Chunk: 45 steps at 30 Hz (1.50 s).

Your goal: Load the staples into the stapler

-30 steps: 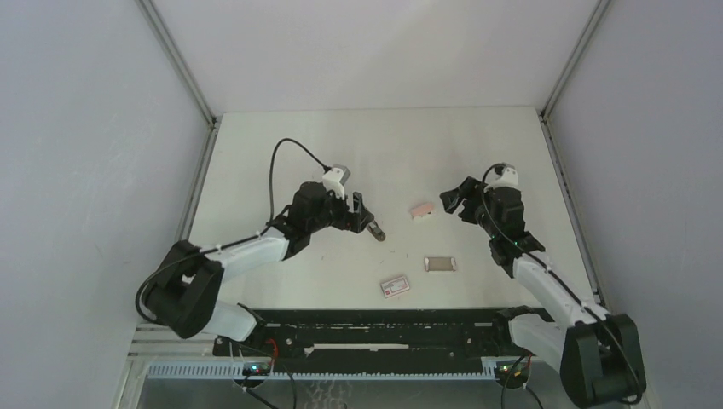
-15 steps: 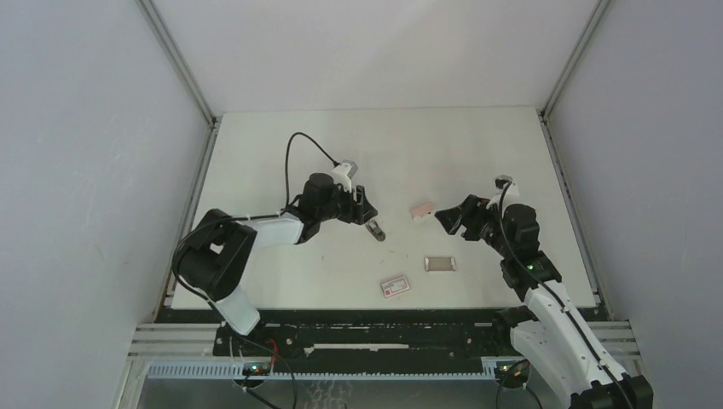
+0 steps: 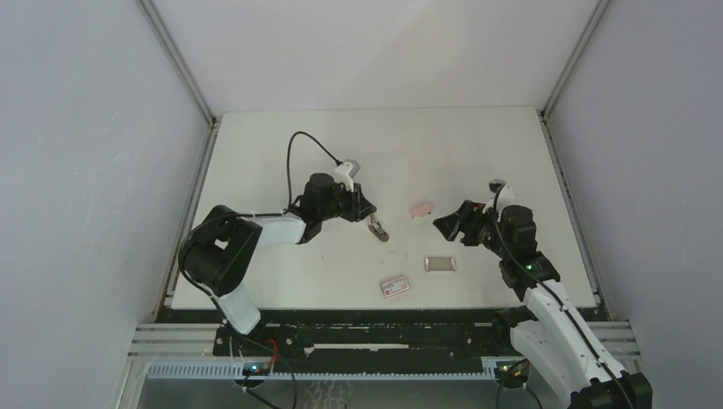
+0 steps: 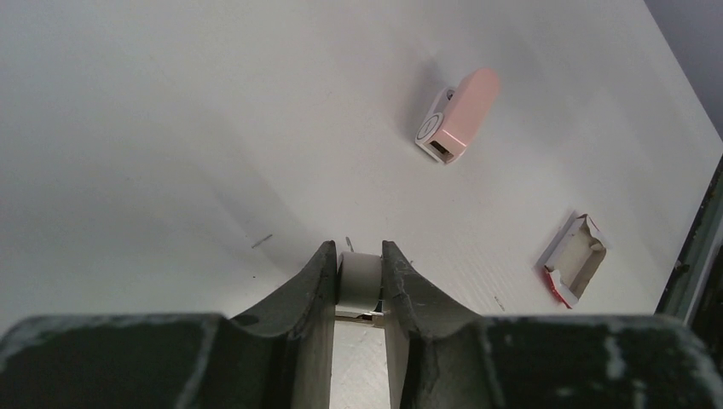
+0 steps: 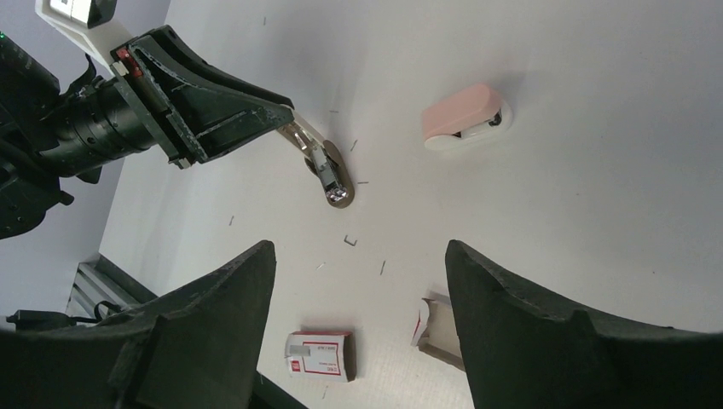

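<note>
Pink stapler point(image 3: 420, 209) lies untouched on the table point(image 3: 281, 145), mid-field between my 2 claws. Nearer my bases sits an open point(image 3: 440, 263), empty cardboard tray, with the white-and-red box point(image 3: 395, 286) just beside it. My left claw point(image 4: 358, 256) is clamped on a slim metal piece point(image 5: 328, 170), its dark end resting on the table. What it is I cannot tell, perhaps the stapler's inner part, pinned so it won't skid. My right claw point(image 3: 449, 223) hangs wide apart, gripping nothing, just beside the stapler, likely placed to take it. Stray wire bits point(image 5: 349, 240) litter the surface, so loading hasn't begun, I'd say.
</note>
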### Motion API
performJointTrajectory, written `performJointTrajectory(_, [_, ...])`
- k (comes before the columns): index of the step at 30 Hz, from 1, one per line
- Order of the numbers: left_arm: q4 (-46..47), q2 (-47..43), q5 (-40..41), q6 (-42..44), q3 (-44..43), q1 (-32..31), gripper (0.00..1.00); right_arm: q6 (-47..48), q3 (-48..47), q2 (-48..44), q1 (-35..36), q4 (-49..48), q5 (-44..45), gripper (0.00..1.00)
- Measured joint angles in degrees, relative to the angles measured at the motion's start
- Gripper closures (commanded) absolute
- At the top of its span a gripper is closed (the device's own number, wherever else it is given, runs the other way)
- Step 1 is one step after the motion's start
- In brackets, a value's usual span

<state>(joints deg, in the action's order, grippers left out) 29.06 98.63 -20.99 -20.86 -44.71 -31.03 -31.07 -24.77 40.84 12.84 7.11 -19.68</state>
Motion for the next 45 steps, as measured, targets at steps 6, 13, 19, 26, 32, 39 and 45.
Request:
performJointTrajectory(6, [0.46,-0.26,0.94,0.46,0.59,-0.22,0.82,0.50,0.22,-0.07,0.02,0.11,-0.22,0.29])
performJointTrajectory(13, [-1.90,-7.02,10.43,4.37,4.42,-4.28,0.86,0.81,0.31,-0.42,2.64,0.44,1.92,0.29])
performJointTrajectory(19, [-6.56,-13.03,21.14,8.50,5.88,-10.32,0.86,0.59,0.42,1.57,11.06,-0.61,7.74,0.30])
performJointTrajectory(26, [-11.19,-14.27,31.32,10.12,6.36,-15.56,0.86,-0.48,0.76,8.35,19.56,-3.85,13.77,0.30])
performJointTrajectory(32, [-13.97,-13.66,38.91,10.56,6.25,-19.87,0.86,-1.99,0.79,10.84,22.23,-5.70,17.44,0.30])
performJointTrajectory(39, [-16.68,-10.71,48.28,10.60,3.28,-24.96,0.77,-2.64,0.81,10.73,22.93,-6.10,20.55,0.30])
performJointTrajectory(45, [-22.03,-7.69,52.50,9.49,-0.15,-28.85,0.58,-2.80,0.90,9.92,22.95,-6.01,22.05,0.30])
